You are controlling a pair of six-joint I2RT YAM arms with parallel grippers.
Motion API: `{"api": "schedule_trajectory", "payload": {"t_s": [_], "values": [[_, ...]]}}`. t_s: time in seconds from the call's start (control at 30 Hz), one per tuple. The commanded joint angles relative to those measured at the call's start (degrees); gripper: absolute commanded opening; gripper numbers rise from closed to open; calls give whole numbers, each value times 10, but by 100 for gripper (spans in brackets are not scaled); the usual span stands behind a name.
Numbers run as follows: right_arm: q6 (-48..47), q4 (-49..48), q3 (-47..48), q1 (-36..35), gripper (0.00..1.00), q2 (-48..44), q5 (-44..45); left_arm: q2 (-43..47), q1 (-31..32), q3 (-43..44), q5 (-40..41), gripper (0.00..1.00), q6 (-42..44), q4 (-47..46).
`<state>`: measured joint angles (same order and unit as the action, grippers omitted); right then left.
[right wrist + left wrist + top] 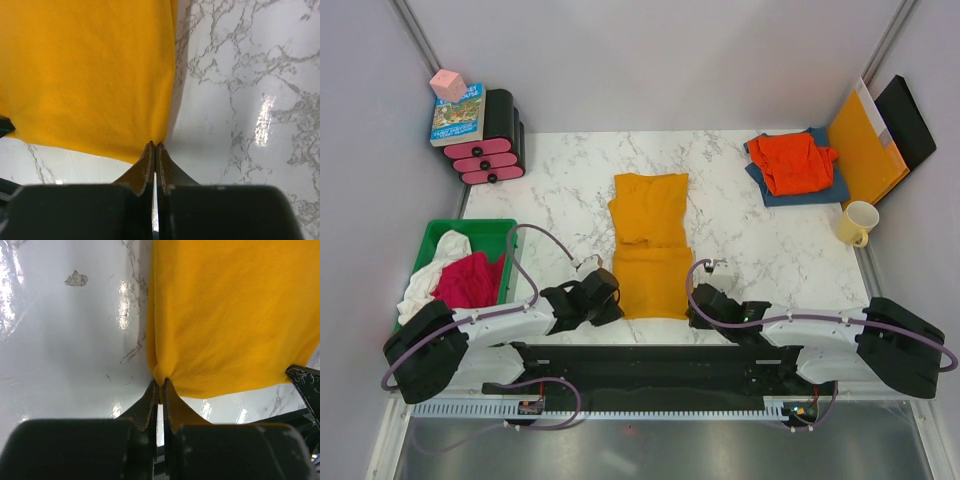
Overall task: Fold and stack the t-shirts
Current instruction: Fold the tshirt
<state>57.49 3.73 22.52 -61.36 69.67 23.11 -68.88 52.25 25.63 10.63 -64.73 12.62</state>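
Progress looks to be past the start but well short of the end. At the far right of the tabletop (560, 190) you have the red-orange t-shirt (795, 162) lying on the dark blue t-shirt (762, 183), and both appear folded into a small stack. The mustard-yellow t-shirt (650, 245) lies in the middle of the tabletop as a long narrow strip running away from the arms, with a crease across its middle. Its sides seem to be turned in, so I judge it half folded: the crosswise fold is left, and then the move to the stack. The magenta t-shirt (470, 280) and the white t-shirt (440, 255) sit crumpled together in the green bin (490, 228) at the left, not yet folded.

Your two arms reach low and inward from their bases, forearms lying nearly flat along the near edge, wrists turned toward the yellow shirt's near hem. The left tool (160, 386) is pinched tight on the near left corner of that hem, with cloth bunched between its fingers. The right tool (154, 146) is clamped the same way on the near right corner, the fabric drawn into a small peak. Whether the corners are off the tabletop, I cannot tell. From this grip you would most likely carry the hem away from you, toward the far end of the strip.
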Motion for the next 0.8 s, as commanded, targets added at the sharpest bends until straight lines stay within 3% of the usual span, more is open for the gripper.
{"api": "schedule_trajectory", "payload": {"t_s": [0.0,0.13,0.33,0.53,0.77], "values": [[5,96,-26,-10,0,6,-39,-9,9,-15,4,2,-15,40],[-10,129,3,-34,0,-16,-2,-2,25,6,13,2,-4,48],[-28,213,82,-67,0,-65,82,37,82,78,76,2,2,132],[-25,269,138,-80,0,-92,106,92,116,117,105,2,-19,192],[-59,300,219,-81,0,-92,174,117,124,177,169,2,25,220]]}}
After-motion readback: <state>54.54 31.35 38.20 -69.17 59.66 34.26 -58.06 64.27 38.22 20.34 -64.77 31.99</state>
